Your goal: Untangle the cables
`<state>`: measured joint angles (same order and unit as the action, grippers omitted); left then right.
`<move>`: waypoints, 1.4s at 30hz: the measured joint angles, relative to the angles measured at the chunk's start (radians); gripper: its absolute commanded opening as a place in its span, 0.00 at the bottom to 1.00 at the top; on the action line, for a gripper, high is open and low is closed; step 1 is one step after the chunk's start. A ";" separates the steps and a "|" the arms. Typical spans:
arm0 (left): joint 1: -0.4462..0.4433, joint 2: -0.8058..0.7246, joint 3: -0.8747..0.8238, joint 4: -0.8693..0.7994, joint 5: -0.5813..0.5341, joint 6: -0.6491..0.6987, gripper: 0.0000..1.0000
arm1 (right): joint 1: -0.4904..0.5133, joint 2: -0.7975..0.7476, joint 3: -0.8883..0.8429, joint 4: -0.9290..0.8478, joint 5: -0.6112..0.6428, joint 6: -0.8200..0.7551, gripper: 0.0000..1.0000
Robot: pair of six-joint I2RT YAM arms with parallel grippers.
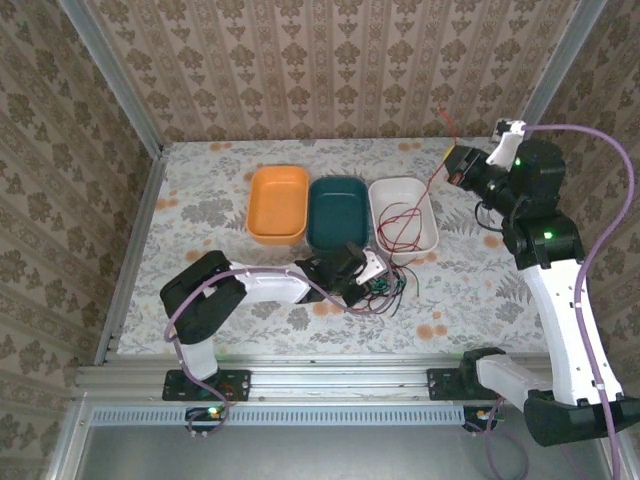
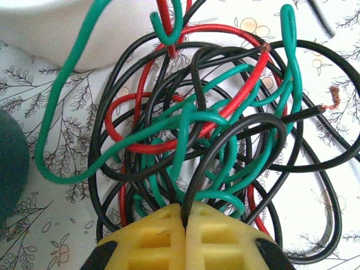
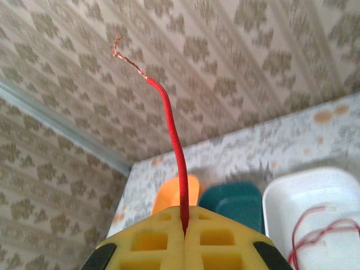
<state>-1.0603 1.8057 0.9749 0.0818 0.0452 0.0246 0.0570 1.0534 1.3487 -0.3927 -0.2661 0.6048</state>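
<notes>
Cables: left claw clamps black wire | right claw clamps red wire

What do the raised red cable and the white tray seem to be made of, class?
Red cable: glossy sheath, likely plastic, over copper; bare coppery strands fray at its tip. White tray: matte, probably plastic or silicone, judging by its smooth rounded rim.

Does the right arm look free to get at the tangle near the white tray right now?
Probably not: the right gripper is shut on a red cable, and the left gripper is clamped on the tangle.
</notes>
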 measured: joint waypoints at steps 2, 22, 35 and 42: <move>0.000 -0.001 0.000 -0.003 -0.005 -0.001 0.00 | -0.013 0.006 0.000 0.055 0.024 0.000 0.00; 0.000 -0.011 -0.019 -0.006 -0.023 -0.001 0.00 | -0.051 0.158 0.117 0.335 0.048 0.005 0.00; 0.000 -0.015 -0.022 -0.007 -0.027 -0.001 0.00 | -0.045 0.274 -0.040 0.344 0.020 -0.004 0.00; 0.000 -0.015 -0.022 -0.007 -0.027 -0.001 0.00 | 0.010 0.268 -0.030 0.319 0.044 -0.082 0.00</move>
<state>-1.0607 1.7908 0.9531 0.0750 0.0185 0.0235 0.0669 1.3212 1.3190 -0.0734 -0.2222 0.5228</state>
